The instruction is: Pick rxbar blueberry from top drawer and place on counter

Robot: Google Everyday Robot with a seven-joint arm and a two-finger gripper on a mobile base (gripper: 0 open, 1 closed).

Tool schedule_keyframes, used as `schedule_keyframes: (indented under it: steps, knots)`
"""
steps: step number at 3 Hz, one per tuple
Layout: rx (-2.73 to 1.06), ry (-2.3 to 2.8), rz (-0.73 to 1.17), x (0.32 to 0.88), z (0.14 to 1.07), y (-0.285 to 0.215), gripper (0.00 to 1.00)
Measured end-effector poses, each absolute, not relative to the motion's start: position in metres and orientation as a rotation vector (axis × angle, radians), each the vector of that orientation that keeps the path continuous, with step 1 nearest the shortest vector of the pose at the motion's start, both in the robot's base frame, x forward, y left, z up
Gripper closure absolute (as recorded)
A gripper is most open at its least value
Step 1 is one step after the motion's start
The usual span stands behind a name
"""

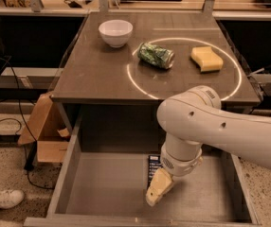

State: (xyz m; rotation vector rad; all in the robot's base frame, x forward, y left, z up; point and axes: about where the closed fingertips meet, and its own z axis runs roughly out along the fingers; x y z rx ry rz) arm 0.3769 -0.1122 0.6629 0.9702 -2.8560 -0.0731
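One dark blue snack bar (153, 166) lies flat on the drawer (97, 188) floor near the middle, its right part hidden behind the arm (211, 126). The gripper (157, 192) hangs just in front of it, low over the floor; whether it is open or closed cannot be told. Bare floor runs wide to the left side wall, with less room on the right. Behind, the counter (97, 74) edge overhangs the drawer's back; a bowl (115, 32), a green can (156, 56) and a yellow sponge (206, 59) sit on it, well apart
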Motion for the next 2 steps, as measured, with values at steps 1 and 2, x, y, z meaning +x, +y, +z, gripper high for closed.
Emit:
schedule_keyframes:
  steps: [1,2]
  knots:
    - [0.97,-2.856,-0.073,0.3769,0.6629,-0.1122,0.0]
    - [0.83,-2.892,-0.13,0.384,0.6531,-0.1187,0.0]
